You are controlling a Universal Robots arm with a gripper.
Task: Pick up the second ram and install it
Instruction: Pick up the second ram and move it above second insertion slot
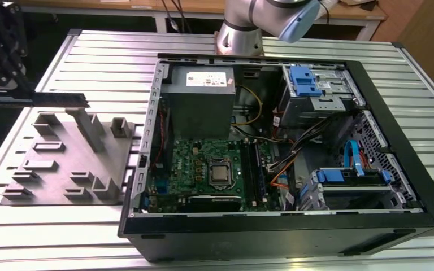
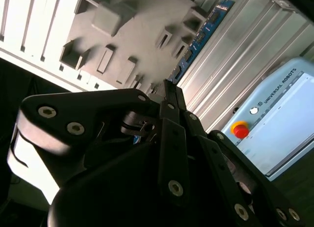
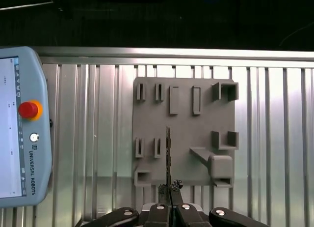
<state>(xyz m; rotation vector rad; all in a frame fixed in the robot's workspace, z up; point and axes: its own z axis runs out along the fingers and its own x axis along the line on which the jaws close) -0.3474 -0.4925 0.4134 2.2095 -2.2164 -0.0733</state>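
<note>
Closest to the first wrist view's lens, the gripper (image 3: 170, 188) is holding its two dark fingers (image 3: 182, 211) closed, and they are pinching the second ram (image 3: 168, 156) between their tips. The stick is showing edge-on there as a thin dark line reaching away from the fingertips. Beyond it, the grey holder tray (image 3: 186, 133) is lying flat on the ribbed aluminium table (image 3: 93, 163), its empty pockets and upright slabs facing up. The ram is hanging over the tray's middle, between two rows of slots. Whether it is touching the tray I cannot tell. Beside the tray, a pale blue teach pendant (image 3: 22, 153) with a red button is resting on the slats. In the exterior view, the open computer case (image 1: 293, 237) is lying on its side across the lower right of the frame, with the green motherboard (image 1: 194, 164) showing inside it. Farther back, at the exterior view's upper left, the gripper is holding the stick level near its middle. Its long side is running across the frame above the tray's far edge, well apart from the case. Farthest back, at the top centre of the frame, the silver arm (image 1: 251, 25) is standing behind the case.
</note>
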